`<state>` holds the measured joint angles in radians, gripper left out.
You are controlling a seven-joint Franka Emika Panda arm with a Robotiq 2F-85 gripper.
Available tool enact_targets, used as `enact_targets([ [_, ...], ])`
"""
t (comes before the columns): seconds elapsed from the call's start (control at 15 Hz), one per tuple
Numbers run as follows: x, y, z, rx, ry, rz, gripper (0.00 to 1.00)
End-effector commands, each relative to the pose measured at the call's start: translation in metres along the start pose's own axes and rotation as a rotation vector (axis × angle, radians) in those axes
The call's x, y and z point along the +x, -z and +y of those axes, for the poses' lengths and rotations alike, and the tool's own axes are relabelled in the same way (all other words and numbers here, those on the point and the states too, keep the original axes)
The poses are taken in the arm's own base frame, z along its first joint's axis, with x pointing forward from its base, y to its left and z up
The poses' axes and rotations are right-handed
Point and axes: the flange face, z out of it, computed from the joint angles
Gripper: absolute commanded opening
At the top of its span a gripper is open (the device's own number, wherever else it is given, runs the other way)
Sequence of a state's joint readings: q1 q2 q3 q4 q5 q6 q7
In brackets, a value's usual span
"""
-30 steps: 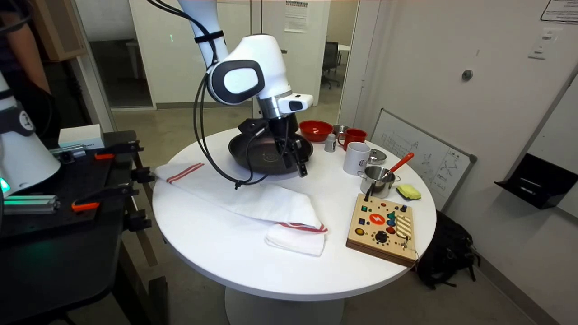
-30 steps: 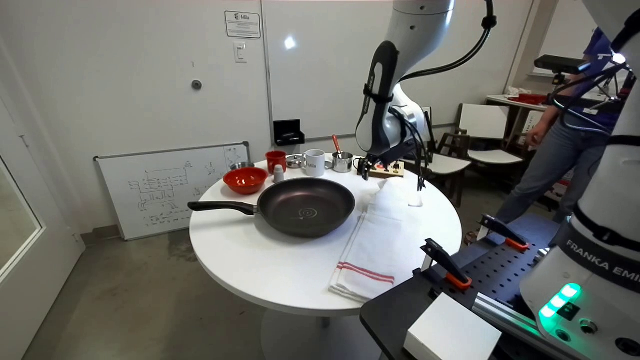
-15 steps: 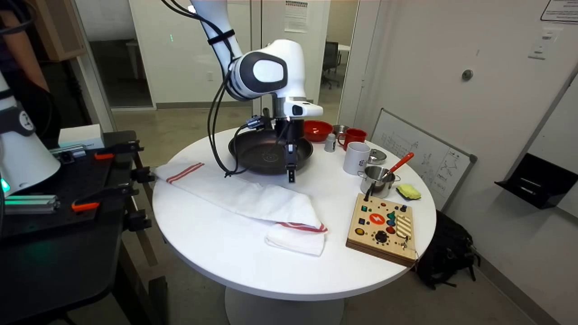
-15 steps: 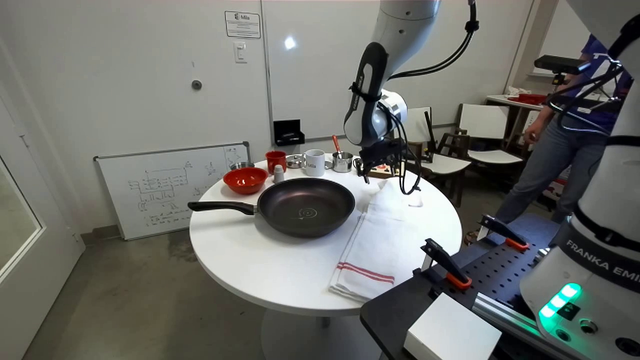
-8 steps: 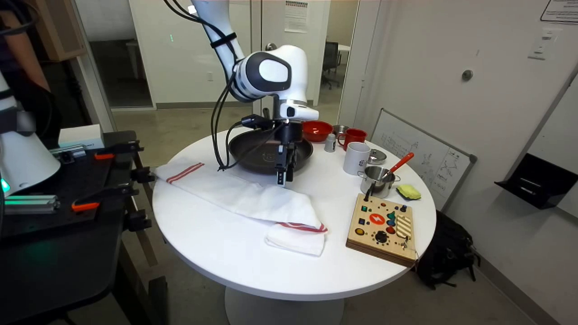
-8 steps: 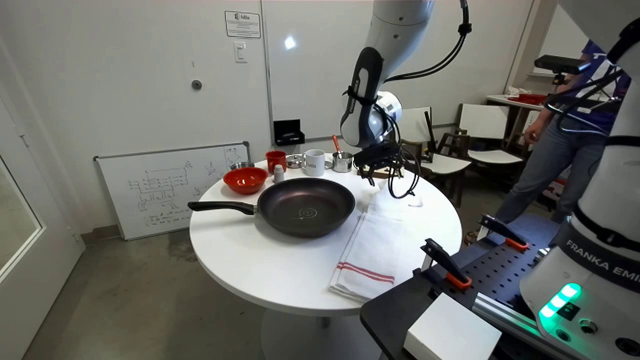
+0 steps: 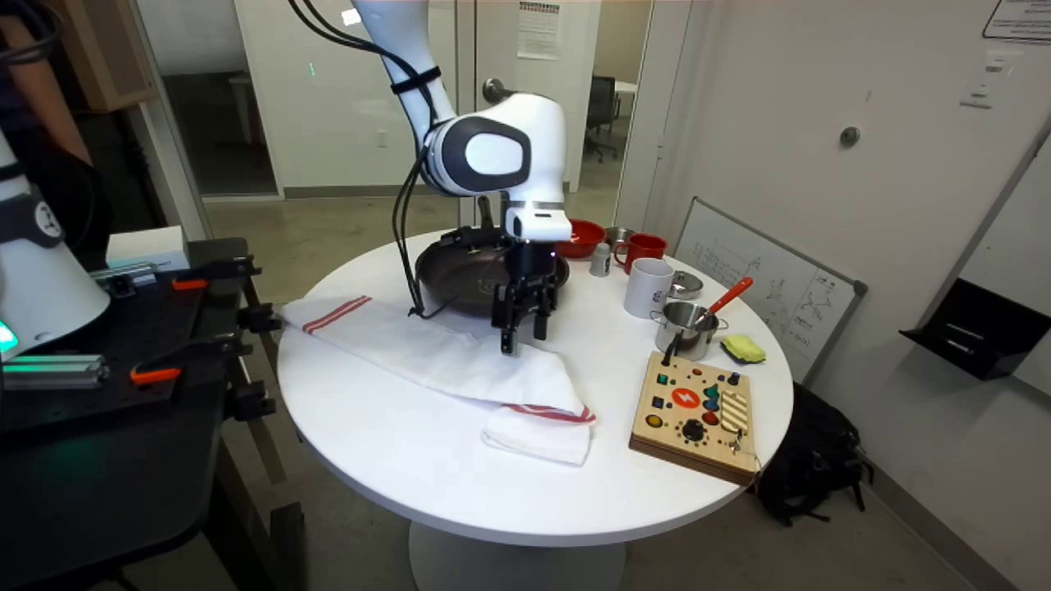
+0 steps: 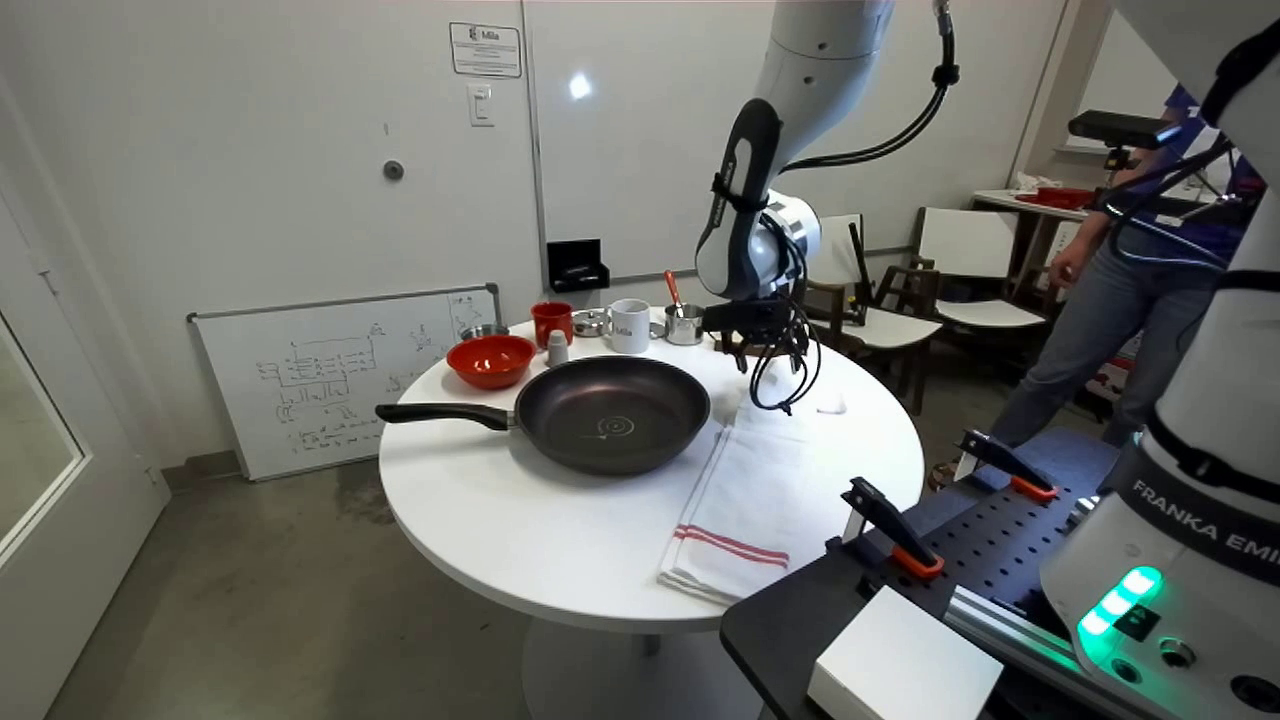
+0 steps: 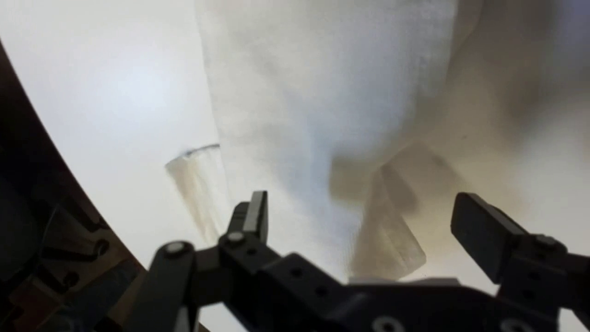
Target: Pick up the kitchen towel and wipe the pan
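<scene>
Black robot gripper (image 9: 362,214) points down over a round white table (image 7: 394,460), fingers (image 9: 484,235) spread wide apart. Right below it: the kitchen towel (image 7: 447,361), white w/ thin red stripes, folded & lying on the table; in the wrist view the cloth runs btwn the fingers. Poor angle, so can't tell whether a fingertip touches the fabric or hangs just above it. The pan (image 8: 613,415), seen in both exterior views, is round, black & shallow; it lies flat near the gripper, to one side of it, w/ its long handle (image 8: 445,412) pointing away. Farther from the robot base (image 8: 1130,540) than the gripper: a red bowl (image 8: 491,361), grey shaker (image 7: 601,261), red mug (image 8: 552,323), white mug (image 7: 647,289) & steel pot (image 7: 686,335) w/ a red-handled utensil (image 7: 730,295) in it, plus a yellow sponge (image 7: 744,347) just beside the pot. A wooden board (image 7: 673,450) w/ colorful buttons (image 7: 654,421) lies out that way too, near the table edge, well apart from the gripper.
</scene>
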<state>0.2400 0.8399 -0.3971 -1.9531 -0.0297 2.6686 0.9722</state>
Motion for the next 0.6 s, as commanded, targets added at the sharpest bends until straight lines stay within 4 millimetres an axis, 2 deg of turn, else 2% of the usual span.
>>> enact_targets([
  [0.0,0.001,-0.010,0.011,0.057,-0.082,-0.019,1.00],
  [0.13,0.002,-0.014,0.015,0.066,-0.099,-0.018,1.00],
  [0.2,0.003,-0.015,0.017,0.071,-0.103,-0.021,0.75],
  [0.27,0.003,-0.016,0.018,0.076,-0.103,-0.023,0.74],
  [0.53,0.000,-0.021,0.015,0.092,-0.105,-0.047,0.44],
])
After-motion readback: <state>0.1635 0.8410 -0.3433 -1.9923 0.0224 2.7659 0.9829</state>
